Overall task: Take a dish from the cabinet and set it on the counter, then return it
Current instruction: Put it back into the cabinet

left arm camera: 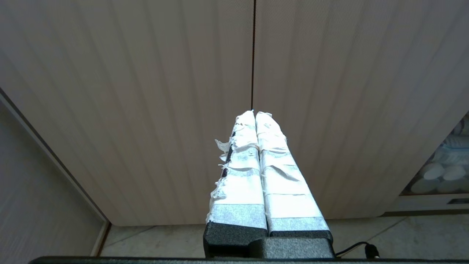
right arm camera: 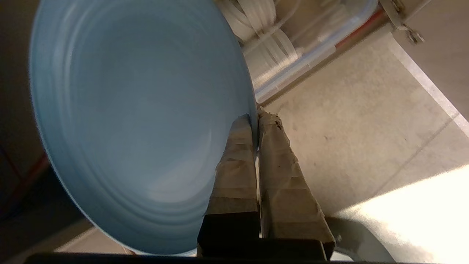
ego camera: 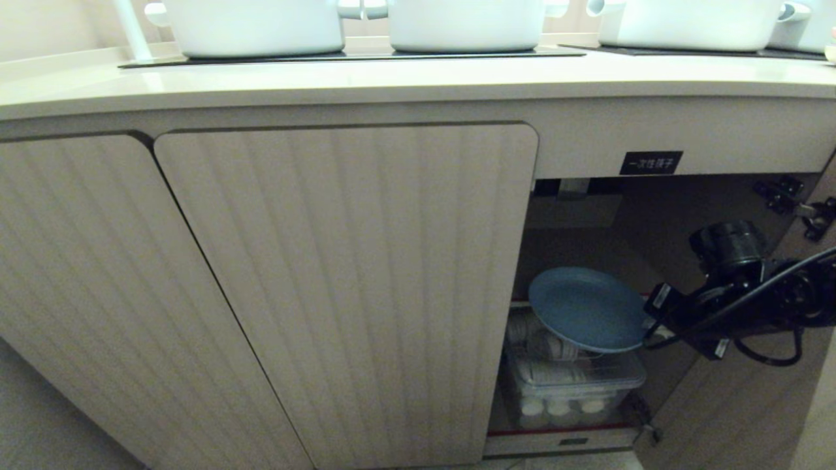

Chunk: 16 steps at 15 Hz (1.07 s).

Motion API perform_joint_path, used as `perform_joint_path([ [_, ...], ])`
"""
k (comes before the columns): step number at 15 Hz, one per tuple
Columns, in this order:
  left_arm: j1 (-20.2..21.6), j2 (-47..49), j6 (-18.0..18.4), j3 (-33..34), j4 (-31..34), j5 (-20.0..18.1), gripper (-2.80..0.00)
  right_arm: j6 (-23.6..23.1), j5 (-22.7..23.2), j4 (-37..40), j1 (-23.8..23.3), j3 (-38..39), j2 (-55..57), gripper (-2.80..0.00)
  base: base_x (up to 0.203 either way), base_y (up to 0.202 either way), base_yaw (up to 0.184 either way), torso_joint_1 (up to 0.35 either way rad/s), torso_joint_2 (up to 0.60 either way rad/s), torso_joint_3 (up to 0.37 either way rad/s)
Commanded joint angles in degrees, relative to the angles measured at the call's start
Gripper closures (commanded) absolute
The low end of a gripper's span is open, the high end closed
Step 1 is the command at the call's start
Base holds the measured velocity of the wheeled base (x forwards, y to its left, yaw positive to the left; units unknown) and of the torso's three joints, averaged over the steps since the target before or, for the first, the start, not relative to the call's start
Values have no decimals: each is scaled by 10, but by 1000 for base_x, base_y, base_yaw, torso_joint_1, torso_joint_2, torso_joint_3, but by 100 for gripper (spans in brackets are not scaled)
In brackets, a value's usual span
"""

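Observation:
The dish [ego camera: 588,316], a round light-blue plate, hangs tilted in the open right compartment of the cabinet [ego camera: 346,281], above a clear bin. My right gripper [ego camera: 648,324] reaches in from the right and is shut on the dish's right rim. In the right wrist view the rim of the dish [right arm camera: 139,121] is pinched between the taped fingertips of the right gripper [right arm camera: 256,119]. The counter [ego camera: 392,81] runs across the top. My left gripper [left arm camera: 254,113] is shut on nothing, low down, facing the closed ribbed doors.
A clear plastic bin [ego camera: 568,385] of white cups and bowls sits under the dish. The opened door [ego camera: 751,405] stands to the right, with hinges [ego camera: 784,196] above it. White pots [ego camera: 255,26] stand on the black cooktop. A black label [ego camera: 650,162] is over the opening.

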Motion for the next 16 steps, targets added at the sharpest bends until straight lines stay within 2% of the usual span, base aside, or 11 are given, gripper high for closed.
perform_joint_path([
  [1,0,0,0,0,0,0,0,3,1,0,0,-15,18,0,0,0,0,0,0,0],
  [16,0,0,0,0,0,1,0,15,9,7,-12,-148,112,0,0,0,0,0,0,0],
])
